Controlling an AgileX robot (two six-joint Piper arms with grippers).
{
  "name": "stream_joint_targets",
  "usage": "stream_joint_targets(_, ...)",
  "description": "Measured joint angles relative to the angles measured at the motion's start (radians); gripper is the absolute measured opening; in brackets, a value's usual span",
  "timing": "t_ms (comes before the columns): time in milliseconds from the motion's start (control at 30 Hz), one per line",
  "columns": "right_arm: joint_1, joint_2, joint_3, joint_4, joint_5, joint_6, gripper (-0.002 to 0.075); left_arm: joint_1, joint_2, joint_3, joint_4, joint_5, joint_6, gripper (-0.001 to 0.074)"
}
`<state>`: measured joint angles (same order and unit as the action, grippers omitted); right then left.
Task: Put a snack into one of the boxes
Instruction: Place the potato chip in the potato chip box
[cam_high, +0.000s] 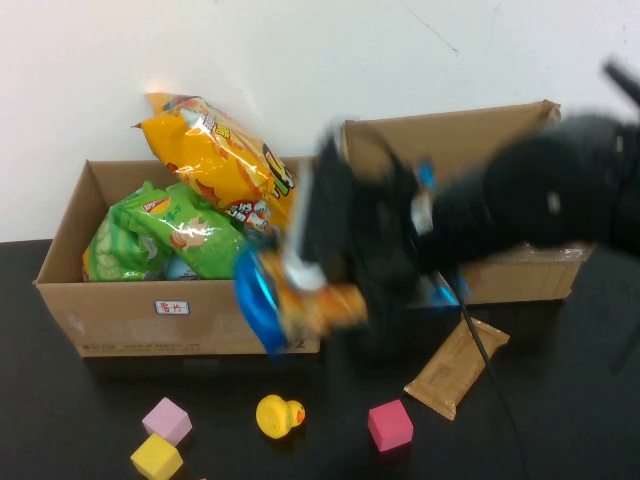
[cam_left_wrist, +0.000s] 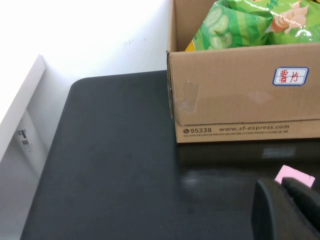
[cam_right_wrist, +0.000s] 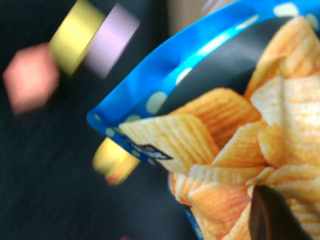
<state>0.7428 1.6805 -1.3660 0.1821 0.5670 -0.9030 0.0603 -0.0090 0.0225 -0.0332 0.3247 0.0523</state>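
My right gripper (cam_high: 335, 300) is shut on a blue chip bag (cam_high: 290, 300) printed with ridged orange chips. It holds the bag in the air at the front right corner of the left cardboard box (cam_high: 130, 320); the arm is blurred. In the right wrist view the bag (cam_right_wrist: 225, 150) fills the centre and right of the frame, with one dark finger (cam_right_wrist: 272, 215) pressed on it. The left box holds a green chip bag (cam_high: 165, 235) and a yellow chip bag (cam_high: 215, 150). A second box (cam_high: 480, 130) stands behind the right arm. My left gripper (cam_left_wrist: 285, 205) is shut and empty, low over the table near the left box (cam_left_wrist: 240, 100).
A flat brown packet (cam_high: 455, 365) lies in front of the right box. A lilac cube (cam_high: 167, 420), a yellow cube (cam_high: 156, 458), a yellow duck (cam_high: 279, 415) and a magenta cube (cam_high: 390, 425) lie on the black table near its front edge.
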Motion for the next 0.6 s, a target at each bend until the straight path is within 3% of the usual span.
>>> stream_joint_targets(267, 0.026, 0.203, -0.398, 0.026, -0.076, 0.01, 0.0036, 0.0, 0.0, 0.0, 0.0, 0.0, 0.0, -0.0001)
stream_joint_targets(600, 0.083, 0.583, -0.872, 0.211, -0.06, 0.013, 0.0034, 0.0, 0.0, 0.0, 0.0, 0.0, 0.0, -0.0001)
